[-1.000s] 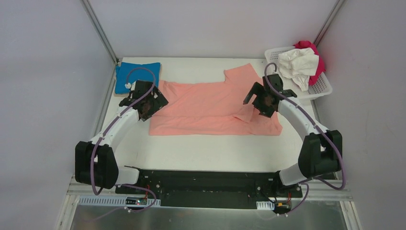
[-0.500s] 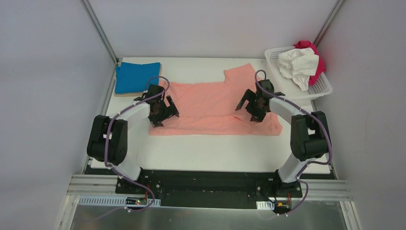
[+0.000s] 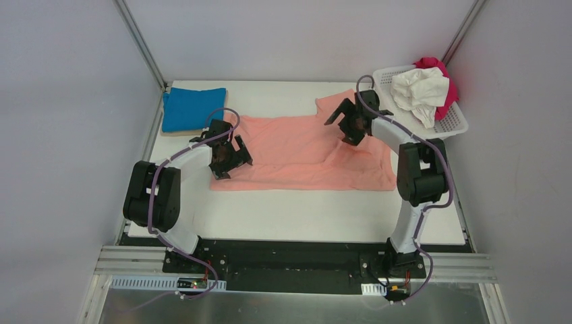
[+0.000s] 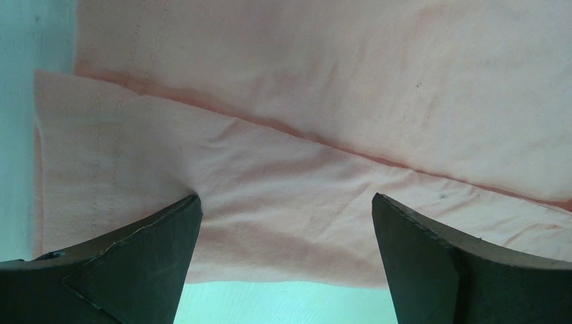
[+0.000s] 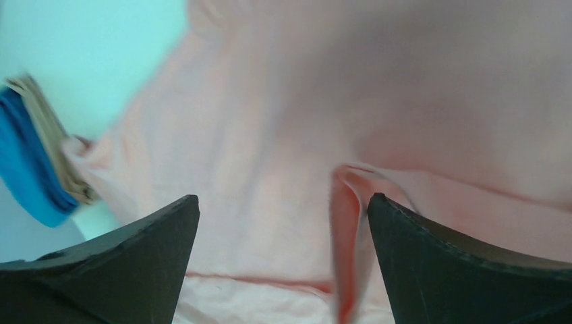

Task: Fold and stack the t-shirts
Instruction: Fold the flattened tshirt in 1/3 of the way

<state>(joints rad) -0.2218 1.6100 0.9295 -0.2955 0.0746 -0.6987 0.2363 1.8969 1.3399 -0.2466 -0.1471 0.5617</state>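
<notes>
Top external view: salmon-pink t-shirt [image 3: 297, 152] lies spread across the middle of the white table [image 3: 303, 212], long side running left to right, one sleeve pointing toward the far edge at its right end. Cloth mostly flat; some rumpling and an overlapped flap near the right end. Left gripper [image 3: 231, 162] sits low over the shirt's left end, close to the near-left corner, jaws spread wide, nothing between them. Left wrist view: both fingers [image 4: 128, 256] frame a folded-over layer of pink cloth with a stitched hem at the left and bare table showing beyond the near edge; whether the tips touch the cloth I cannot tell. Right gripper [image 3: 344, 123] is over the far-right part of the shirt, beside the sleeve, jaws likewise fully apart and holding nothing. Right wrist view, somewhat blurred: a raised pink crease stands just inside the right-hand finger. Bright blue t-shirt [image 3: 192, 108] lies folded at the far-left corner on a folded tan t-shirt, apart from the pink shirt. White lattice basket [image 3: 453, 123] at the far-right corner holds a crumpled white t-shirt [image 3: 419, 91] on top of a magenta t-shirt [image 3: 437, 67]
</notes>
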